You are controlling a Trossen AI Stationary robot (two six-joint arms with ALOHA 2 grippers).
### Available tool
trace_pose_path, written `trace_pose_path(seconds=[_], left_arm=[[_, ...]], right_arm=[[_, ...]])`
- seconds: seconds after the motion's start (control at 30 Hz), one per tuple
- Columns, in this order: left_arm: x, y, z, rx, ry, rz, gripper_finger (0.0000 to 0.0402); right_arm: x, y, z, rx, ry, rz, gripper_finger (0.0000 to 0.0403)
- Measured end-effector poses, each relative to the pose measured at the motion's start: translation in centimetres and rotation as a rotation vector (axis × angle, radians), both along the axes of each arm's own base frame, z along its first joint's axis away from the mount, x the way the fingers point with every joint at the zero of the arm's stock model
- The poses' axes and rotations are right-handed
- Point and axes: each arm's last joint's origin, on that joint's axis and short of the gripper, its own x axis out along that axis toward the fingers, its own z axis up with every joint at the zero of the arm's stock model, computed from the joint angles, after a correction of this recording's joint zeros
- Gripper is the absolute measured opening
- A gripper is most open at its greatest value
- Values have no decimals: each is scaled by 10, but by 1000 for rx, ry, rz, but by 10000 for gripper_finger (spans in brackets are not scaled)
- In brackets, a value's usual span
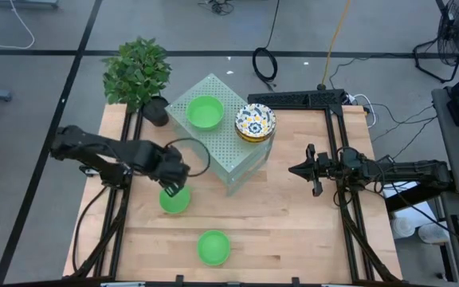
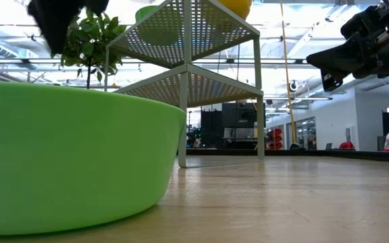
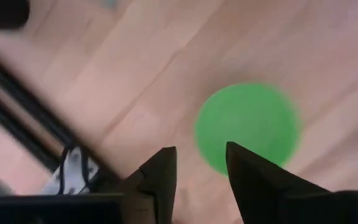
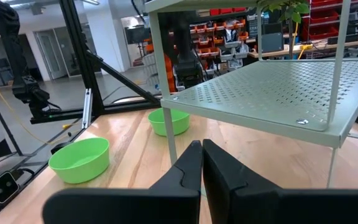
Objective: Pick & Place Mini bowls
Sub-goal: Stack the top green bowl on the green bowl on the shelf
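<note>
Mini bowl, plain green, sits on the worktop just beside the front left corner of the perforated shelf, directly under the left claw, whose fingers stand part-way apart and clasp nothing; in the left wrist view the bowl's near rim lies just past the fingertips. The left arm is plainly the nearer; the right claw hangs pressed together and empty, well apart across the shelf. A round bowl has no long axis, so my judgement is that a straight descent over that rim decides the grasp.
</note>
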Motion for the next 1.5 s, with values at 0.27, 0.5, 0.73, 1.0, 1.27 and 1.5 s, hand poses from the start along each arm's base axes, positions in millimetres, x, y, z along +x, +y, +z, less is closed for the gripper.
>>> trace_pose_path(seconds=[0.27,0.5,0.73,1.0,1.27,1.5], left_arm=[[0,-1,-68,-30,46,12,117],[1,-1,-96,-52,2,32,113],[-9,1,-115,-23,47,97,122],[-12,1,-129,-55,31,108,122],[-8,0,-130,-85,-6,87,120],[-8,0,-130,-73,-8,90,118]], right_arm=[[0,0,0,0,0,0,0],[0,0,0,0,0,1,0],[0,0,0,14,1,1,0],[0,0,0,14,1,1,0],[0,0,0,14,2,1,0],[0,0,-1,15,7,1,0]])
